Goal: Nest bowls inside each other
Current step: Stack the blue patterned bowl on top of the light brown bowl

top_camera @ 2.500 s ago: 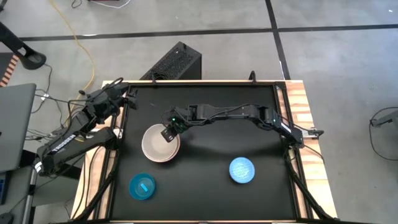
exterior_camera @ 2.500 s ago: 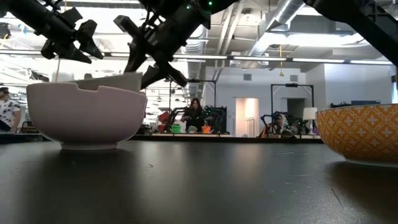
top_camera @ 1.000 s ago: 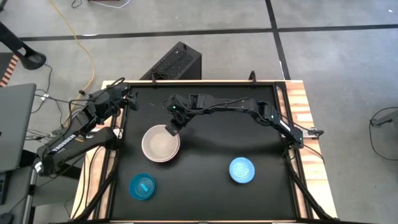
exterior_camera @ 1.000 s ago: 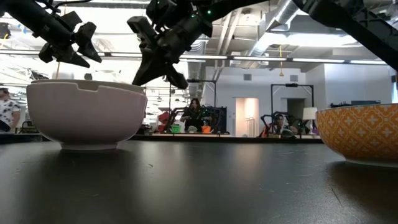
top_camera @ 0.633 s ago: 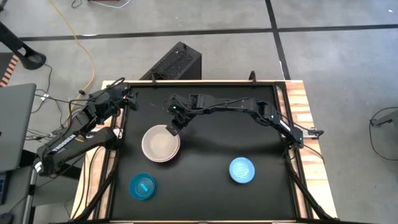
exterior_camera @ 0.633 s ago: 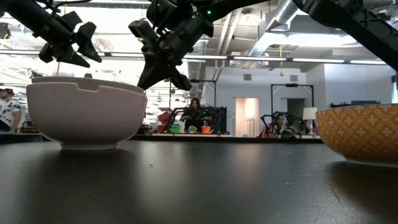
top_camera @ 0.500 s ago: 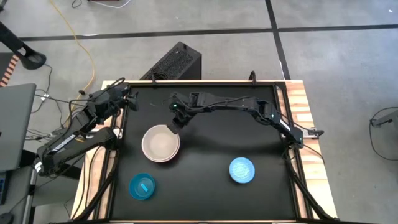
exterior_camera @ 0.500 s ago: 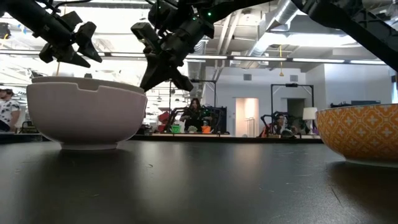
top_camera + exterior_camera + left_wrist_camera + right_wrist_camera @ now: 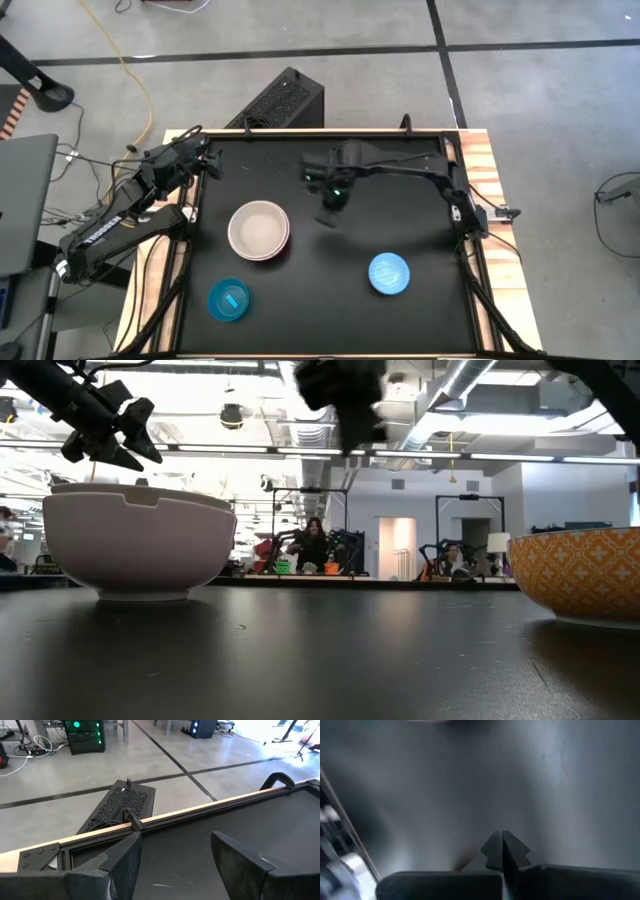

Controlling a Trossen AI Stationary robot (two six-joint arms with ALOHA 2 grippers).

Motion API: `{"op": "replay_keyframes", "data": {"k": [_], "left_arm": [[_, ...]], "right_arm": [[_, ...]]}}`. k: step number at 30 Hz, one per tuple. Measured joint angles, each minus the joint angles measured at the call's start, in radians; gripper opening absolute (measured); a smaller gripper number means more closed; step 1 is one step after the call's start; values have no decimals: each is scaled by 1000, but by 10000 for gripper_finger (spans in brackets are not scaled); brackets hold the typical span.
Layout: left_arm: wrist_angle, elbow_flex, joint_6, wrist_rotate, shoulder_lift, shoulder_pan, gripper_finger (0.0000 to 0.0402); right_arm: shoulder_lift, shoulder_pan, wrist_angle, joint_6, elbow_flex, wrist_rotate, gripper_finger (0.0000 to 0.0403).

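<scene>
A stack of nested bowls (image 9: 259, 230), pale outside with a beige one innermost, stands on its base at the table's left middle; the low view shows it as a pale bowl (image 9: 140, 545). A cyan-teal bowl (image 9: 229, 299) sits near the front left. A sky-blue bowl (image 9: 389, 273), orange-patterned outside (image 9: 578, 580), sits at the front right. My right gripper (image 9: 333, 196) hangs shut over the bare table middle, right of the stack, pointing steeply down (image 9: 504, 851). My left gripper (image 9: 205, 160) waits open at the far left corner (image 9: 175, 865).
The black tabletop (image 9: 400, 225) has a raised wooden rim (image 9: 480, 190). A black perforated box (image 9: 278, 100) stands on the floor beyond the far edge. Bare table lies between the stack and the sky-blue bowl.
My right gripper has left the far rim of the stack, risen and swung toward the table's right, tipping to point more steeply down. It has closed. The inner bowl, tilted before, has settled level in the stack; the other bowls have not moved.
</scene>
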Motion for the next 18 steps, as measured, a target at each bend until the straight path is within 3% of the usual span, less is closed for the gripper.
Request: {"op": "replay_keyframes", "data": {"k": [4,8,13,18], "left_arm": [[0,0,0,1,0,0,229],[0,0,0,1,0,0,229],[0,0,0,2,0,0,229],[0,0,0,2,0,0,229]], "right_arm": [[-42,69,-99,-21,-13,73,7],[-139,129,-70,6,-134,73,7],[-355,176,82,165,-479,79,7],[-574,188,232,483,-827,93,7]]}}
